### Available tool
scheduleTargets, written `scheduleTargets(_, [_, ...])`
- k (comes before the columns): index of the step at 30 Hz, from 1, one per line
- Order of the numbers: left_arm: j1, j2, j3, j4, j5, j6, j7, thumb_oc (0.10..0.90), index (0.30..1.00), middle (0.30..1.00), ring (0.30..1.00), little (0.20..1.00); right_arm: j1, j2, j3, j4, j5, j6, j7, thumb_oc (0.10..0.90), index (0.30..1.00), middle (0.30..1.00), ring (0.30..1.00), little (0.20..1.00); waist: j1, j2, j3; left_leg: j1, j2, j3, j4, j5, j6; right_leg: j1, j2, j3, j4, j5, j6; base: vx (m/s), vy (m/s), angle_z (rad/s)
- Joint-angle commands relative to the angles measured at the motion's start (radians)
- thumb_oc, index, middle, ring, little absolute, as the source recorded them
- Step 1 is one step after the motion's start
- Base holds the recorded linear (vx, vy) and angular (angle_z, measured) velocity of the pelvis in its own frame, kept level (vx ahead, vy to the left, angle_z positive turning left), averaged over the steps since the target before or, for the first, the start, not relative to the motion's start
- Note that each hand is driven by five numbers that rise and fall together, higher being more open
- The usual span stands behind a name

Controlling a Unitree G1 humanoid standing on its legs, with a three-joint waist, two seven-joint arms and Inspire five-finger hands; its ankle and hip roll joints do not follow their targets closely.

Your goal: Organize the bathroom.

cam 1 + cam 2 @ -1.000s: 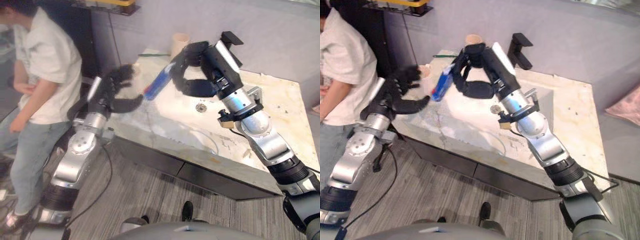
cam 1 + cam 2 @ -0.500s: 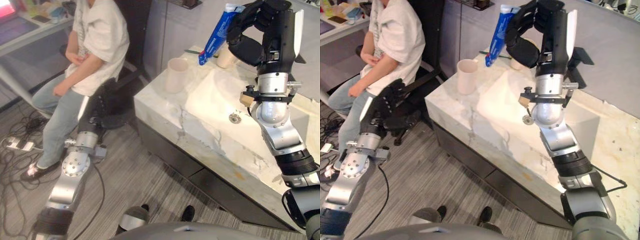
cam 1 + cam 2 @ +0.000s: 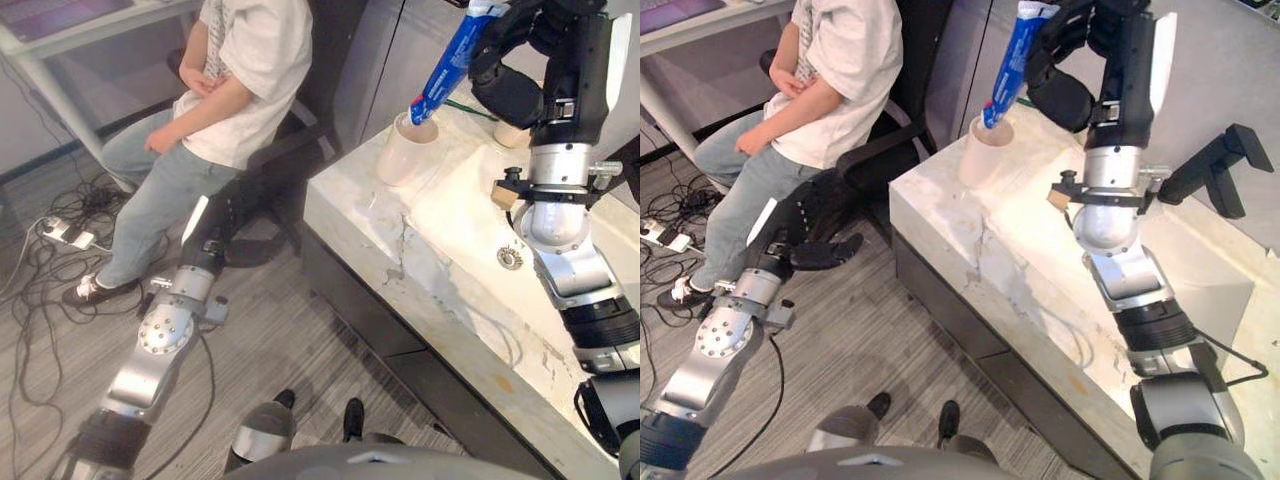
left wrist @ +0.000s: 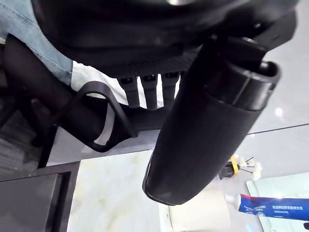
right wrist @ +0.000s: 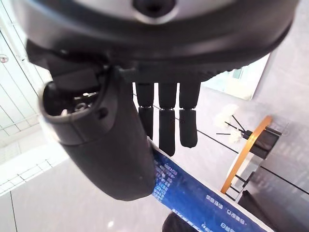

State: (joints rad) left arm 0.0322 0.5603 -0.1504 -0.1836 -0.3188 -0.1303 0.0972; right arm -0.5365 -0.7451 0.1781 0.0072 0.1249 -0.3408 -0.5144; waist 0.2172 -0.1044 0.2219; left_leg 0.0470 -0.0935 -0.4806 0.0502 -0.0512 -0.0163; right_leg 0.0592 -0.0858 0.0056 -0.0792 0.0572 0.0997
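The right hand (image 3: 1080, 60) is clamped on a blue toothpaste tube (image 3: 1006, 68), its tip in the cream cup (image 3: 983, 156) on the marble table (image 3: 1040, 270). At 9 o'clock, the left hand (image 3: 815, 235) hangs with fingers apart beside a seated person (image 3: 810, 90).

The right arm rises from the lower right of the frame, forearm nearly upright, wrist bent over toward the upper middle. Its right hand (image 3: 1080, 60) sits at the top edge, fingers and thumb curled in a pinch. The left arm comes in from the lower left and reaches up toward the middle left of the frame. The left hand (image 3: 815, 235) hangs low there, thumb standing out to the side, fingers loosely bent and holding nothing.
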Motion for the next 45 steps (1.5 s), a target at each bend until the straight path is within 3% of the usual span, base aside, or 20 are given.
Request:
scheduleTargets(1, [-0.03,0.03,0.004,-0.116,-0.031,-0.124,0.011,0.8,0.9,0.9,0.9,0.9,-0.151,-0.053,-0.055,-0.05,-0.026,-0.068,-0.075,0.4,0.3,0.3,0.3,0.3,-0.012,0.021,-0.138,0.011,-0.044,0.106,-0.115,0.034,0.071,-0.041,0.048,-0.034,-0.008,0.036,0.004,0.1,-0.045,0.01])
scheduleTargets(15, [-0.012,0.026,0.005,-0.119,-0.027,-0.105,0.026,0.8,0.9,0.9,0.9,0.9,-0.123,-0.073,-0.036,-0.007,-0.051,-0.056,-0.066,0.4,0.3,0.3,0.3,0.3,-0.022,0.034,-0.142,0.006,-0.031,0.137,-0.101,0.031,0.059,-0.024,0.043,-0.052,-0.007,0.015,-0.007,0.07,-0.009,0.02])
scheduleTargets(29, [0.025,0.039,0.047,-0.146,-0.031,-0.141,-0.023,0.8,0.9,0.9,0.9,0.9,-0.028,-0.04,-0.051,0.0,-0.073,-0.032,-0.05,0.4,0.3,0.3,0.3,0.3,-0.031,0.049,-0.131,0.011,-0.017,0.154,-0.094,0.026,0.051,0.006,0.051,-0.074,0.002,-0.02,-0.026,0.11,-0.037,0.04])
scheduleTargets(37, [0.032,0.033,0.051,-0.159,-0.034,-0.126,-0.038,0.8,0.9,0.9,0.9,0.9,0.026,-0.022,-0.063,-0.014,-0.054,-0.017,-0.017,0.408,0.312,0.312,0.312,0.312,-0.03,0.052,-0.12,0.009,-0.007,0.16,-0.089,0.025,0.046,0.009,0.049,-0.098,0.015,-0.036,-0.033,0.07,-0.017,0.06])
scheduleTargets(38, [0.033,0.033,0.05,-0.16,-0.033,-0.126,-0.039,0.8,0.9,0.9,0.9,0.9,0.028,-0.021,-0.063,-0.013,-0.053,-0.014,-0.015,0.544,0.516,0.516,0.516,0.516,-0.03,0.052,-0.119,0.009,-0.007,0.16,-0.09,0.026,0.046,0.009,0.049,-0.1,0.015,-0.037,-0.033,0.02,-0.021,0.06])
scheduleTargets(39, [0.032,0.034,0.048,-0.158,-0.033,-0.126,-0.039,0.8,0.9,0.9,0.9,0.9,0.03,-0.02,-0.062,-0.012,-0.049,-0.007,-0.014,0.8,0.9,0.9,0.9,0.9,-0.031,0.052,-0.117,0.01,-0.005,0.16,-0.092,0.026,0.045,0.01,0.049,-0.104,0.016,-0.039,-0.034,0.01,-0.012,0.07])
scheduleTargets(45, [0.036,0.034,0.043,-0.155,-0.036,-0.123,-0.036,0.8,0.9,0.9,0.9,0.9,0.066,-0.012,-0.069,-0.007,-0.022,0.069,0.007,0.8,0.9,0.9,0.9,0.9,-0.039,0.053,-0.114,0.011,-0.004,0.169,-0.092,0.025,0.042,0.015,0.049,-0.114,0.017,-0.043,-0.035,0.0,0.009,0.07])
